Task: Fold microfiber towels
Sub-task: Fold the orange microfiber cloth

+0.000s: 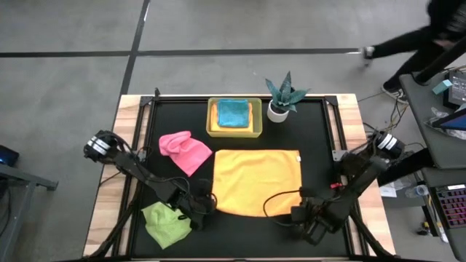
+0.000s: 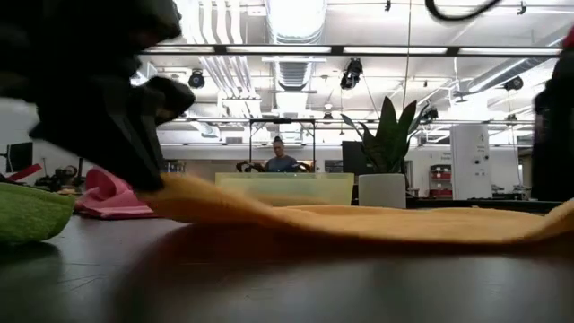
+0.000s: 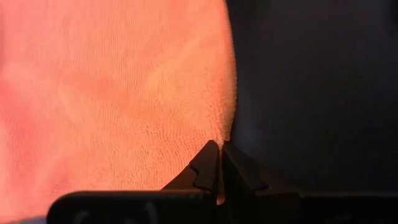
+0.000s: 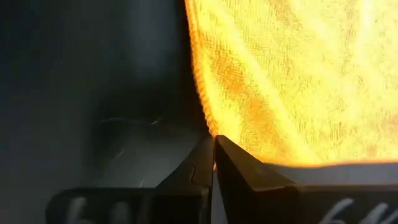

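Observation:
An orange-yellow microfiber towel [image 1: 256, 182] lies spread flat in the middle of the black mat. My left gripper [image 1: 206, 206] is shut on its near left corner and my right gripper [image 1: 300, 212] on its near right corner. In the low view both near corners are raised a little while the towel's middle [image 2: 377, 222] rests on the mat. A pink towel [image 1: 184, 151] lies crumpled to the left. A lime green towel [image 1: 166, 223] lies bunched at the near left. A turquoise-blue towel [image 1: 233, 113] sits in the yellow tray [image 1: 212, 124]. My left gripper pinches the orange-yellow towel's near left corner [image 3: 219, 132] between its two fingers, slanting down from the far left. The corner [image 2: 175, 190] is lifted a little off the mat; the cloth slopes down from it. My right gripper pinches the towel's near right corner [image 4: 210, 124] between its two fingers, coming steeply from above. That corner [image 2: 563, 213] is raised slightly, and the cloth beyond it lies on the mat.
A small spiky plant in a white pot [image 1: 282, 100] stands at the far right of the mat, beside the tray. Wooden table borders [image 1: 349, 131] flank the mat. A person [image 1: 422, 36] moves on the floor beyond the far right.

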